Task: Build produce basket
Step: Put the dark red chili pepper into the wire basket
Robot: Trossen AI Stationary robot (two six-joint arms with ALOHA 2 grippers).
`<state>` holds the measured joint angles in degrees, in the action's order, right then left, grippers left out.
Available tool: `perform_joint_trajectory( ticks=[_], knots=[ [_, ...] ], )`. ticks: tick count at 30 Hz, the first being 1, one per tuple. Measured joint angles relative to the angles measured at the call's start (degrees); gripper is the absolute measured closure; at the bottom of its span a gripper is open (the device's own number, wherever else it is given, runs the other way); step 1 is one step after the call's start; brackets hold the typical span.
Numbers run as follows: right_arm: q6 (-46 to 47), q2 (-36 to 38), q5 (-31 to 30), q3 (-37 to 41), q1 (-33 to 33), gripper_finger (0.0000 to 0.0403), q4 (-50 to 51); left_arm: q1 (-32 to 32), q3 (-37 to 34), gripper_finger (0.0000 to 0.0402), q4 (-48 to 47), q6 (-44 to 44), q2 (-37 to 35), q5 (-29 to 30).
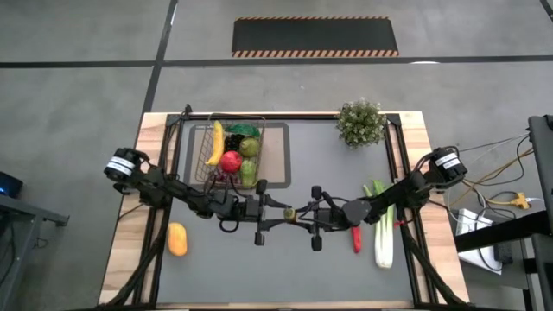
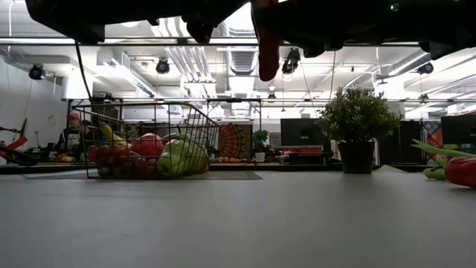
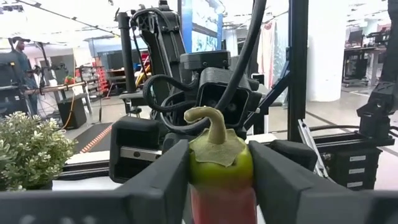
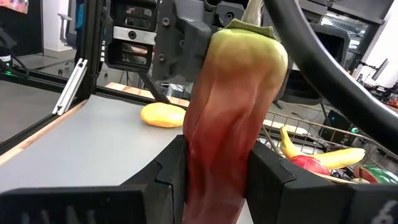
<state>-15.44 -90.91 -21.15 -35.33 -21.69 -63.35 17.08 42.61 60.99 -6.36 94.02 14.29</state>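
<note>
A red chili with a green top and curled stem [image 3: 219, 140] hangs upright above the table's middle [image 2: 268, 52], between both grippers. My left gripper [image 1: 281, 210] comes from the left and is shut on the chili [image 3: 221, 186]. My right gripper [image 1: 305, 212] comes from the right and is shut on it too [image 4: 217, 180]. The wire basket [image 1: 259, 121] stands toward the far left on a tan mat and holds a banana [image 1: 216, 142], an apple [image 1: 230, 161] and green pears [image 1: 249, 171]. My left gripper pinches the chili's green upper end [image 3: 217, 163] just below the stem, one finger [image 3: 161, 180] on each side, coming level from the table's left. The chili is lifted clear and upright. My right gripper pinches the chili's red body [image 4: 217, 143] between its two fingers [image 4: 273, 174], coming level from the table's right. The red tip hangs below [image 2: 268, 71], clear of the table.
An orange fruit [image 1: 176, 239] lies near the left edge. A second red chili [image 1: 355, 238] and a long leek [image 1: 381, 229] lie on the right under the right arm. A potted plant [image 1: 360, 123] stands at the far right. Bare table shows near the front edge.
</note>
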Motion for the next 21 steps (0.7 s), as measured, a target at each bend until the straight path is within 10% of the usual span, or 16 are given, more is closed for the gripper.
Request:
perform_joint_trajectory(
  ticks=[7,21],
  knots=[
    [0.3,0.0,0.0,0.0,0.0,0.028,0.0,-0.2,0.0,0.0304,-0.1,0.0,0.0,0.0],
    [0.5,3.5,-6.3,0.0,0.0,0.0123,0.6,-0.3,-1.4,0.0301,-10.1,-4.4,-8.0,4.7]
  ],
)
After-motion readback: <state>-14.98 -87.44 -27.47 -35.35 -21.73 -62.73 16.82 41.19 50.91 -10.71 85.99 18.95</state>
